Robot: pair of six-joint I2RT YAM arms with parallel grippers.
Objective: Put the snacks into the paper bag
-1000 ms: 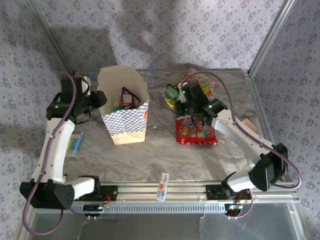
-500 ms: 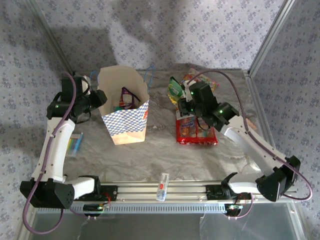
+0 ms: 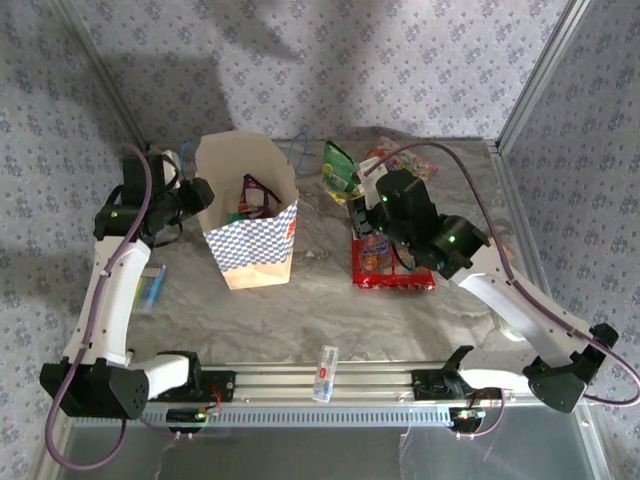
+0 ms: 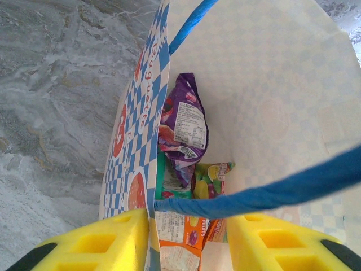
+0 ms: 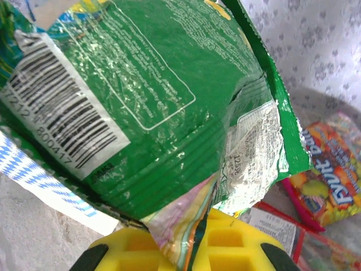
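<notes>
The left gripper (image 3: 197, 193) straddled the left rim of the upright paper bag (image 3: 250, 255), fingers apart; whether it pinched the paper could not be told. A purple packet (image 4: 183, 127) and others lay inside. Right of the bag, the right gripper (image 5: 189, 237) was clamped on a green packet (image 3: 340, 172), held off the counter (image 3: 330, 310), a red packet (image 3: 392, 268) lying flat beneath the arm

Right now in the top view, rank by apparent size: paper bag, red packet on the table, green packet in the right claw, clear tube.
1. paper bag
2. red packet, partly covered
3. green packet and clear tube look close; the packet is held up nearer the camera, so unranked.
</notes>
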